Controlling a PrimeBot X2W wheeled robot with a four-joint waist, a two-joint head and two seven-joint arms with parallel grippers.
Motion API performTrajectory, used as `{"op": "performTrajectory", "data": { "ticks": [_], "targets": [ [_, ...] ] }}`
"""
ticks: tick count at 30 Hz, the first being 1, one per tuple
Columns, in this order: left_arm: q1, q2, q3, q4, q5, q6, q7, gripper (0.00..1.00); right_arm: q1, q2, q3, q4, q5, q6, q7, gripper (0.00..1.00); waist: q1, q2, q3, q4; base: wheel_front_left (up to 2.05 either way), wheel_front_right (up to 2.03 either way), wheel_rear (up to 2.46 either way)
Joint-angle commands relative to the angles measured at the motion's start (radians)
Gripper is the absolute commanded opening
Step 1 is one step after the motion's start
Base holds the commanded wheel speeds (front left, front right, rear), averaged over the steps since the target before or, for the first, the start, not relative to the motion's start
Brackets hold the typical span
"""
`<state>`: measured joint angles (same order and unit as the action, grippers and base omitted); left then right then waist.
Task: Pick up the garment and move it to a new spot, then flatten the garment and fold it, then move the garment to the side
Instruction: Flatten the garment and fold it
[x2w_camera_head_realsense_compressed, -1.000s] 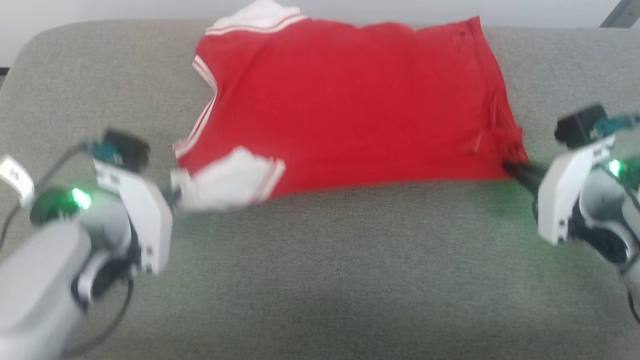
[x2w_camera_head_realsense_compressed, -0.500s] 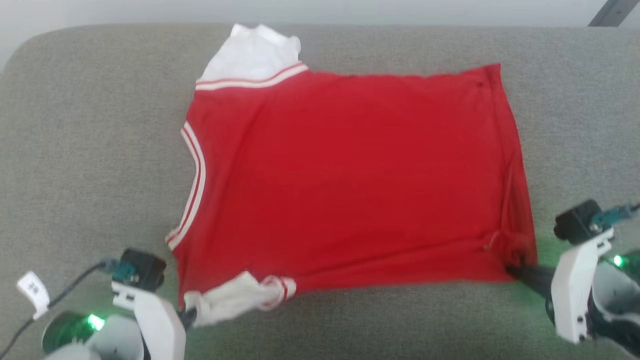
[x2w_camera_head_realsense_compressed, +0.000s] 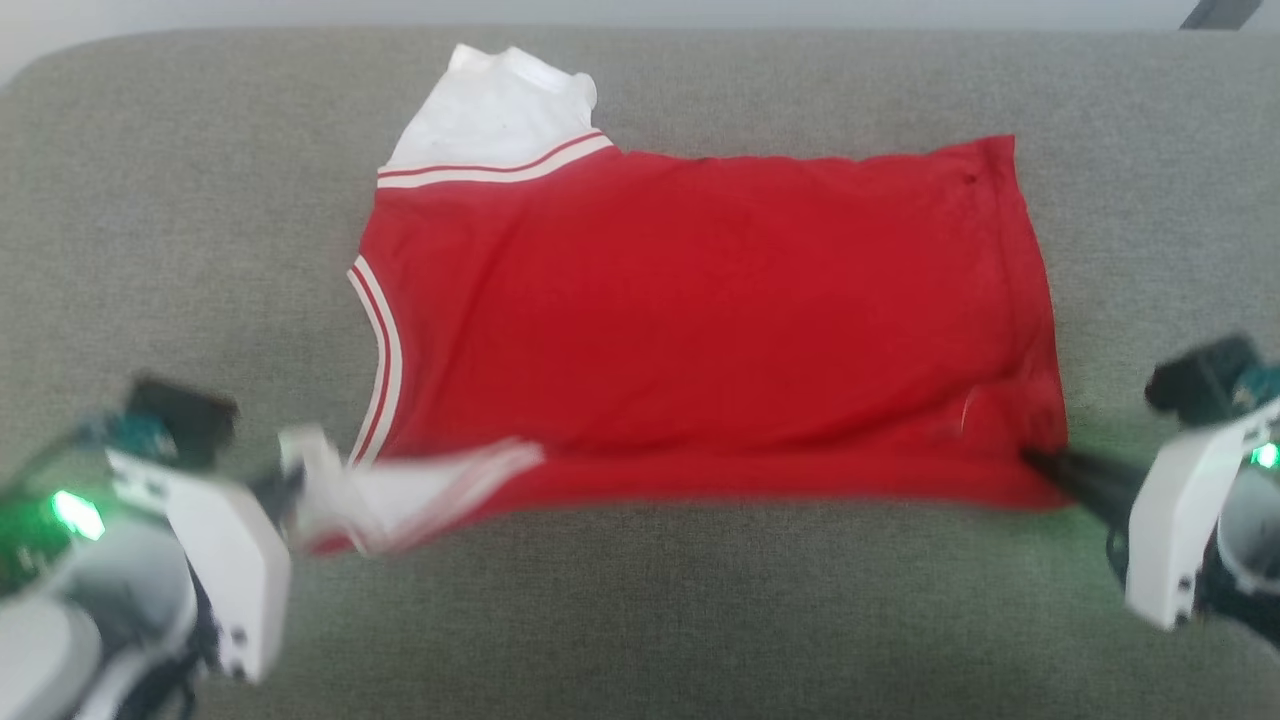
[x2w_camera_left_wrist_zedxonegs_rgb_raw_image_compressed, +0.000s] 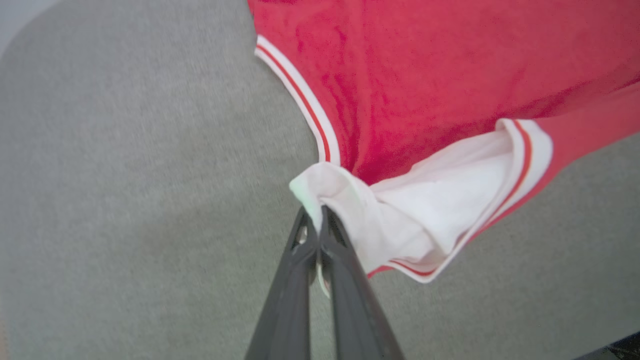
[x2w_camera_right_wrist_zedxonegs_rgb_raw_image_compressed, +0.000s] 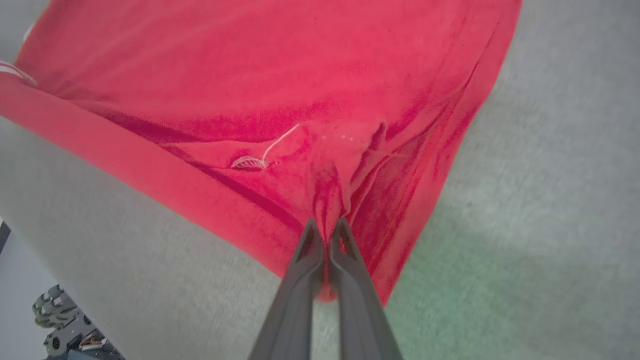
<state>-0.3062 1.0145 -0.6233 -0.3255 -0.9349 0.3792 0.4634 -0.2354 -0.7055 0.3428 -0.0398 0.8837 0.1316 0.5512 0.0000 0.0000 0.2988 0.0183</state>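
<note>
- You appear to be flattening: the red jersey-knit T-shirt with white short sleeves and striped trim (x2w_camera_head_realsense_compressed: 700, 320) is drawn sideways across the grey woven-fabric padded surface (x2w_camera_head_realsense_compressed: 640, 620). It sits around the surface's middle and reaches toward its far edge.
- Your left gripper (x2w_camera_left_wrist_zedxonegs_rgb_raw_image_compressed: 316, 215), over the surface's near-left part, is clenched on the tip of the white near sleeve (x2w_camera_head_realsense_compressed: 400, 495). Your right gripper (x2w_camera_right_wrist_zedxonegs_rgb_raw_image_compressed: 327, 225), over the surface's near-right part, is pinched tight on a gathered bit of the red hem corner.
- Pull evenly from both ends. A harder tug on one side would likely skew the body across the surface.
- Lower both hands together so the shirt's edge toward the surface's near side lies down straight. Release only once the cloth rests on the surface.
- Watch the left grip: it holds sleeve fabric alone, so the sleeve may stretch while the body lags behind.
- Expect to spread that near sleeve afterwards, since it is bunched and folded on itself.
- The face turned up from the surface is plain red and mostly smooth, with creases fanning from the right pinch.
- The far sleeve (x2w_camera_head_realsense_compressed: 495, 115) lies flat toward the surface's far edge, and the striped neckline trim (x2w_camera_head_realsense_compressed: 380, 350) curves along the shirt's left end.
- A small white thread loop (x2w_camera_right_wrist_zedxonegs_rgb_raw_image_compressed: 247, 162) sits just beside the right pinch.
</note>
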Motion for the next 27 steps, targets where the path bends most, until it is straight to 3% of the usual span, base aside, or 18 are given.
{"op": "performTrajectory", "data": {
  "ticks": [1, 4, 10, 11, 18, 19, 27],
  "targets": [
    [-0.061, 0.009, 0.012, 0.01, 0.029, -0.018, 0.004, 0.0, -0.039, 0.012, -0.021, -0.007, -0.02, -0.002, 0.012, 0.0, 0.0, 0.0, 0.012, -0.001, 0.0, 0.0, 0.0],
    [-0.157, -0.002, 0.015, 0.045, 0.064, -0.066, 0.017, 0.0, -0.101, 0.035, -0.035, -0.002, -0.039, -0.002, 0.027, 0.0, 0.0, 0.0, 0.033, -0.001, 0.0, 0.0, 0.0],
    [-0.367, -0.092, -0.01, 0.188, 0.125, -0.176, 0.028, 0.0, -0.24, 0.057, -0.015, 0.049, -0.079, -0.002, 0.046, 0.0, 0.0, 0.0, 0.091, 0.004, 0.0, 0.0, 0.0],
    [-0.367, -0.092, -0.01, 0.188, 0.125, -0.176, 0.028, 0.0, -0.24, 0.057, -0.015, 0.049, -0.079, -0.002, 0.046, 0.0, 0.0, 0.0, 0.091, 0.004, 0.0, 0.0, 0.0],
    [-0.526, -0.221, -0.056, 0.452, 0.136, -0.292, 0.035, 0.0, -0.387, 0.079, 0.061, 0.159, -0.096, -0.002, 0.018, 0.0, 0.0, 0.0, 0.154, 0.005, 0.0, 0.0, 0.0],
    [-0.551, -0.26, -0.065, 0.527, 0.121, -0.316, 0.033, 0.0, -0.423, 0.086, 0.086, 0.198, -0.1, -0.002, -0.006, 0.0, 0.0, 0.0, 0.166, 0.005, 0.0, 0.0, 0.0],
    [-0.597, -0.372, -0.098, 0.768, 0.088, -0.391, 0.025, 0.0, -0.54, 0.101, 0.215, 0.358, -0.087, -0.002, -0.079, 0.0, 0.0, 0.0, 0.187, 0.006, 0.0, 0.0, 0.0]
  ]
}}
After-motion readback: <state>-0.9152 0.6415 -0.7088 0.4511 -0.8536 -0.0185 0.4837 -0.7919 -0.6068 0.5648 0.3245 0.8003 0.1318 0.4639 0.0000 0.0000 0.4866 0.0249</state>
